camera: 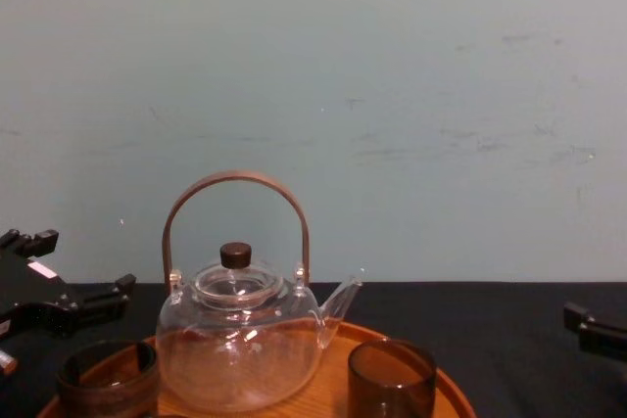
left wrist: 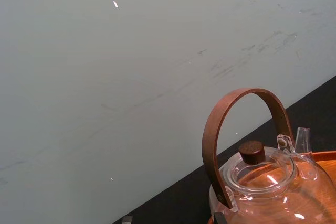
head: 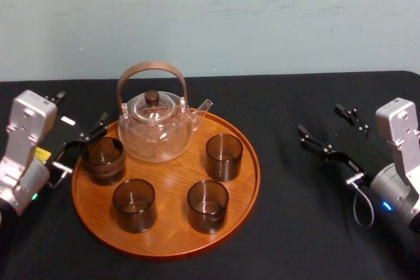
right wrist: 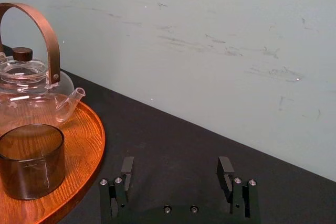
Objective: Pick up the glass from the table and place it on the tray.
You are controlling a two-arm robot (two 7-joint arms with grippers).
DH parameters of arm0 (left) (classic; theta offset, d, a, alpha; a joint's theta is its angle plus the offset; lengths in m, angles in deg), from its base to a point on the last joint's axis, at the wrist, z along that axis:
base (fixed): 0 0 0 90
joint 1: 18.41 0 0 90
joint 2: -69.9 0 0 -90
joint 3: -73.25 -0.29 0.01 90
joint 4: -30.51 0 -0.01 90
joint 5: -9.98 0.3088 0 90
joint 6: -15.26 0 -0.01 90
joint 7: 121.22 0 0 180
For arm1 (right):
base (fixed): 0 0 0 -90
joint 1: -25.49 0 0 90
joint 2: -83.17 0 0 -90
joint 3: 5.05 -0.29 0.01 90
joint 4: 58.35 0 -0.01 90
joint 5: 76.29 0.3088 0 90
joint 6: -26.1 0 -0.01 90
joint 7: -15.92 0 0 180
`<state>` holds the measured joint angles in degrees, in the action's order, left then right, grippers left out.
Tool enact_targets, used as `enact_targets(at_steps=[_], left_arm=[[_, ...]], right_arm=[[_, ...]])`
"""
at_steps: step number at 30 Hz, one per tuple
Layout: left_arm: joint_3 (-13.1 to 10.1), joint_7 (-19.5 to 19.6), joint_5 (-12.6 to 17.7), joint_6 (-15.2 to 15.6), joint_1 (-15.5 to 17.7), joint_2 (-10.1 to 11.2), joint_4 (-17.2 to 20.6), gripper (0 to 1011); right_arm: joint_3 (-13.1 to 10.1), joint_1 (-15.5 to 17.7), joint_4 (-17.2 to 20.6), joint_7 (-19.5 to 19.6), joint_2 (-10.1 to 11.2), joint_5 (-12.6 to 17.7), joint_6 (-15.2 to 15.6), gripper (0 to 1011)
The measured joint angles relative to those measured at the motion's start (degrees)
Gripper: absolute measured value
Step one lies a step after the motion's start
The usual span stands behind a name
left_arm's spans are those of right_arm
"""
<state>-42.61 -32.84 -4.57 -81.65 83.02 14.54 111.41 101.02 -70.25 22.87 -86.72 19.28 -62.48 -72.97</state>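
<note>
- Flat table in plain black cloth (head: 295, 227) runs back to a pale blue-green wall (head: 210, 18); the back edge is straight and nothing stands along it.
- Large round orange-brown wooden tray with low rim (head: 169, 174) sits mid-table. There is a wide strip of bare cloth to its right and a narrower one to its left.
- Small smoky dark-brown translucent straight-sided glass (head: 224, 157) stands upright on the tray, back right, just inside the rim and beside the teapot's spout.
- Two more like tumblers stand at the tray front, one left (head: 134, 205) and one right (head: 208, 206), not touching each other.
- Clear glass teapot with brown hoop handle (head: 156, 129) is at the tray's back centre.
- Squat dark cup with brown band (head: 104, 160) stands on the tray's left side, close to the rim.
- Right gripper (head: 325, 121) hangs over bare cloth right of the tray, fingers spread wide and holding nothing. It is well apart from the glass, with open table between; the right wrist view has the glass ahead of it, off to one side.
- Left gripper (head: 79, 111) is at the tray's back-left edge, fingers spread and holding nothing. It is just beside the banded cup, with the teapot between it and the glass.
</note>
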Motion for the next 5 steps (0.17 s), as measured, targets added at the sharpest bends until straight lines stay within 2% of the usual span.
enact_targets(at_steps=[5], left_arm=[[0.0, 0.0, 0.0, 0.0, 0.0, 0.0, 0.0, 1001]], right_arm=[[0.0, 0.0, 0.0, 0.0, 0.0, 0.0, 0.0, 1002]])
